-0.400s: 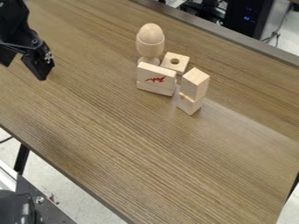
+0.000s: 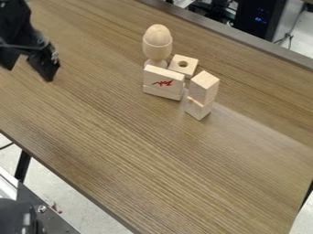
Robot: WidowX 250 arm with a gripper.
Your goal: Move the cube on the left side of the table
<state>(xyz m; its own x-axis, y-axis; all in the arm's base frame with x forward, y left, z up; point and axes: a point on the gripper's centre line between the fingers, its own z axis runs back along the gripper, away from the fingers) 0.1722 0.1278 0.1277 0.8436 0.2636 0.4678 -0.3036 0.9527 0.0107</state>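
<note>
The black gripper (image 2: 29, 73) hangs over the upper left of the table, open, its two fingers spread with nothing between them. Well to its right stands a group of pale wooden blocks. On the group's right side, an upright block (image 2: 203, 87) rests on a cube-like block (image 2: 198, 109). A square block with a round hole (image 2: 187, 69) lies at the back, beside a wooden cup holding an egg shape (image 2: 157, 45). In front of the cup, a flat block with a red mark (image 2: 163, 80) sits on another flat block (image 2: 162, 92).
The brown wooden table (image 2: 140, 151) runs diagonally, with its near edge at lower left and its dark far edge at upper right. Black equipment (image 2: 260, 18) stands behind it, and a metal frame (image 2: 43, 209) is at lower left.
The gripper's right-hand finger has shifted slightly right. The wooden blocks have stayed where they were.
</note>
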